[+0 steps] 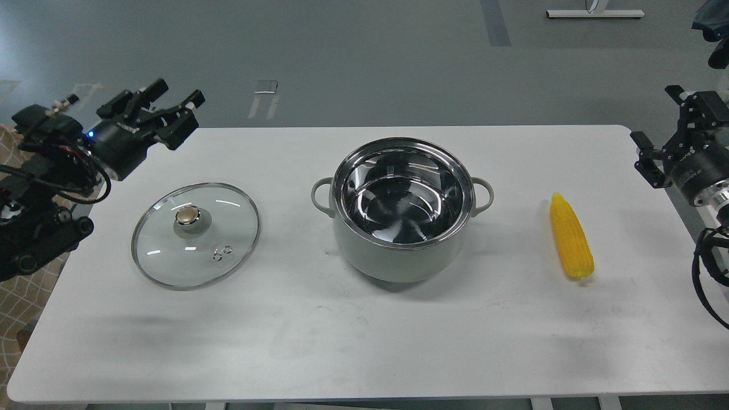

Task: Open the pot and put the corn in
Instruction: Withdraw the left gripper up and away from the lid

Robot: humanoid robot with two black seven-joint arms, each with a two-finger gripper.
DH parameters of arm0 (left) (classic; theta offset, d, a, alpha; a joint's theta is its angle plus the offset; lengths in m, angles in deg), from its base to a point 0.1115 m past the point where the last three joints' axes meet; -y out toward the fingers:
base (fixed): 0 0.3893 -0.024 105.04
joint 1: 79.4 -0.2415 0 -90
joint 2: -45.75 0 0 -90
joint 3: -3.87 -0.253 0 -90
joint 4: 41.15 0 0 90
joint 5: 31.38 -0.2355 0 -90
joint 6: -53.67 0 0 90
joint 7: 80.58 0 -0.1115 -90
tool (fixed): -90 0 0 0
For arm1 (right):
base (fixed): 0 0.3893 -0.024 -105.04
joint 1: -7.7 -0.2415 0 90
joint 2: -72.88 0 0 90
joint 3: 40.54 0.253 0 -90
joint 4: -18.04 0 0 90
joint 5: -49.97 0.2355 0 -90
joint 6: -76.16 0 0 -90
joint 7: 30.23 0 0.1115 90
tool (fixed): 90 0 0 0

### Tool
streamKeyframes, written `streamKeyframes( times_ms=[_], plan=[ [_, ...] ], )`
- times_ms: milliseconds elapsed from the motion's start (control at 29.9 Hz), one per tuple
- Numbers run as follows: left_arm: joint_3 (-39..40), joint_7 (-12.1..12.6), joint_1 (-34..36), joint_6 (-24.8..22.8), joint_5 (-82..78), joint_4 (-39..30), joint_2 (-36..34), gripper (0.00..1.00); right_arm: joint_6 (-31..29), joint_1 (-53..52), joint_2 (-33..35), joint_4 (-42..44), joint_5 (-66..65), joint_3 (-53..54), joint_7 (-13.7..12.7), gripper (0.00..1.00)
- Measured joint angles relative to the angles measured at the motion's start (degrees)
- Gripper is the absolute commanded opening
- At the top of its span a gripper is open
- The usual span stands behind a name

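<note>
The pale grey-green pot (394, 263) stands open in the middle of the white table (342, 341), its shiny steel inside empty. The yellow corn cob (571, 244) lies on the table to the pot's right, pointed end away from me. My left gripper (175, 109) is open and empty, raised over the table's far left edge, behind the glass lid (195, 245). My right gripper (656, 118) is open and empty, up beyond the table's right edge, right of and behind the corn.
The glass lid lies flat on the table left of the pot, brass knob (187, 214) up. A checked cloth (23, 296) sits off the table's left side. Grey floor lies beyond the far edge.
</note>
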Motion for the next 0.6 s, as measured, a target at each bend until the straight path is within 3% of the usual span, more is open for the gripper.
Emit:
streamKeyframes(
  times_ms=[67, 200, 401, 601],
  plan=[
    [-0.04, 0.01, 2.98, -4.6, 4.94, 0.06, 0.21, 0.81, 0.0, 0.32, 2.48, -3.19, -4.27, -0.17, -0.02, 1.0],
    [-0.03, 0.01, 8.26, -18.15, 16.75, 0.59, 1.33, 0.82, 0.86, 1.17, 7.07, -9.53, -17.07, -3.22, -0.08, 1.0],
    [0.4, 0.01, 11.1, -35.64, 33.58, 1.92, 4.14, 0.86, 5.67, 1.81, 11.14, -14.8, -33.18, -8.63, -0.08, 1.0],
    [1.15, 0.01, 11.29, -46.39, 48.68, 1.81, 4.86, 0.89, 11.51, 1.82, 11.32, -14.65, -49.0, -13.22, -0.05, 1.0]
  ],
)
